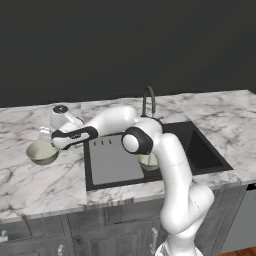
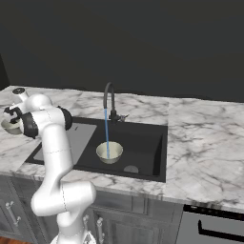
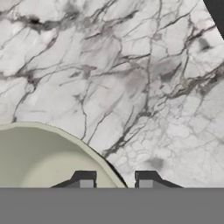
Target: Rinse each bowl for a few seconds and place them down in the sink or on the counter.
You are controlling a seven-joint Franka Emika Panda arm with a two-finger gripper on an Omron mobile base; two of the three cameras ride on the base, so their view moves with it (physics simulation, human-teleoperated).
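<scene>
Straddling the rim of a small round pale beige-olive bowl [image 3: 39, 159], the two-finger gripper [image 3: 114, 180] shows one dark tip inside the bowl wall and the other outside it, at the bottom centre of the hand view. The tips stand narrowly apart with the rim between them; whether they actually press on it cannot be told. In the left base view this bowl [image 1: 42, 152] sits at middle left on the white grey-veined marble counter [image 1: 30, 185], just left of the black rectangular sink [image 1: 200, 150], with the gripper [image 1: 46, 139] over its far edge. The right base view shows the same bowl [image 2: 10, 125] at the far left edge, partly hidden behind the arm. A second, matching bowl [image 2: 109, 152] rests in the basin of the sink [image 2: 147, 147], near frame centre, directly under a thin blue water stream [image 2: 106, 131] running from the dark curved faucet [image 2: 109, 97]. A round drain [image 2: 130, 168] lies just right of that bowl.
</scene>
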